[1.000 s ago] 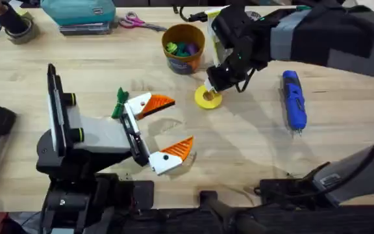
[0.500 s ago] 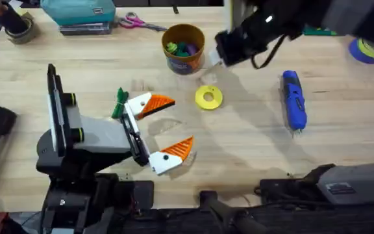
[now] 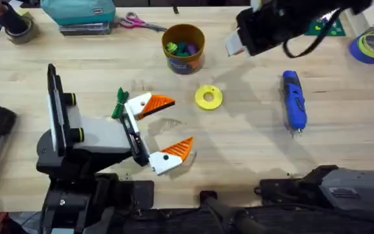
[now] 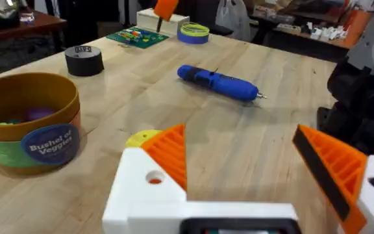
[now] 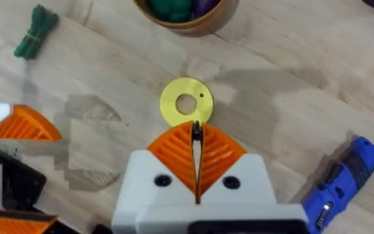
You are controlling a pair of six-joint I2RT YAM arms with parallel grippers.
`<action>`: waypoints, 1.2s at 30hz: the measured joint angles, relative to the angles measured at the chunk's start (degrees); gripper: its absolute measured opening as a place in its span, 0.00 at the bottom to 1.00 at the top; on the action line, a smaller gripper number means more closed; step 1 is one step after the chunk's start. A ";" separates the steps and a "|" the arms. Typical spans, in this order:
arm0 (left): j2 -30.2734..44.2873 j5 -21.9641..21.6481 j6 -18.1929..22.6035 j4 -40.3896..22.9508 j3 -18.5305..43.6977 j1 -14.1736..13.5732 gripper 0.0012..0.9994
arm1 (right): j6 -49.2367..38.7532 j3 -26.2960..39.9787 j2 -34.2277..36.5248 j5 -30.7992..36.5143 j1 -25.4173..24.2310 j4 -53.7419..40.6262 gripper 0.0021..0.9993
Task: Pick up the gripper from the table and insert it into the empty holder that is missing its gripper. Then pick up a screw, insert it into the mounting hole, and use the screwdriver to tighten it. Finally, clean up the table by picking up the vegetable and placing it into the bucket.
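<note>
My right gripper point(image 5: 197, 133) is shut on a tiny dark screw point(image 5: 197, 132) nipped between its orange pads. It hangs high over the back of the table point(image 3: 236, 44), above the yellow disc point(image 5: 186, 104). My left gripper point(image 3: 164, 129) hangs open above the table, and both its white blocks bear orange wedges. A mounting hole point(image 4: 154, 177) shows in one white block. The green vegetable point(image 3: 120, 104) lies right beside its far finger. The bucket point(image 3: 184, 47) stands behind with toys inside. The blue screwdriver point(image 3: 294, 101) lies to the right. A loose gripper and an empty holder are out of view.
Scissors point(image 3: 138, 23), a teal case point(image 3: 76, 13) and a black tape roll point(image 3: 18, 29) line the back left. A blue tape roll point(image 3: 372, 45) and a green mat point(image 3: 323, 26) sit at the back right. Bare wood lies between disc and screwdriver.
My right arm has lifted off the yellow disc and swung up and back to the right. The left arm and the table's things have stayed put.
</note>
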 joint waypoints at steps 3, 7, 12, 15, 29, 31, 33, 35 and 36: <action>0.00 0.00 0.00 0.00 0.00 0.00 0.99 | -1.13 2.37 -0.13 0.00 0.00 -2.72 0.00; 0.00 0.00 0.00 0.00 0.00 0.00 0.99 | -2.52 4.68 -0.13 0.16 0.10 -3.97 0.00; 0.00 0.00 0.00 0.00 0.00 0.00 0.99 | -4.37 6.72 -0.13 0.37 1.39 -4.03 0.00; 0.00 0.00 0.00 0.00 0.00 0.00 0.99 | -4.79 7.84 -0.13 0.39 2.74 -3.97 0.00; 0.02 0.00 0.00 0.00 0.00 0.00 0.99 | -5.25 19.73 9.10 0.39 10.73 -7.23 0.00; 0.00 0.00 0.00 0.00 0.00 0.00 0.99 | -5.33 22.88 11.46 0.37 11.30 -8.56 0.00; 0.00 0.00 0.00 0.00 0.00 0.00 0.99 | -5.65 26.39 13.74 0.39 11.87 -10.19 0.00; 0.00 0.00 0.00 0.00 0.00 0.00 0.99 | -6.08 29.66 15.68 0.37 12.44 -11.38 0.00; 0.01 0.00 0.00 0.00 0.00 0.00 0.99 | -6.25 31.03 16.41 0.39 12.69 -11.85 0.00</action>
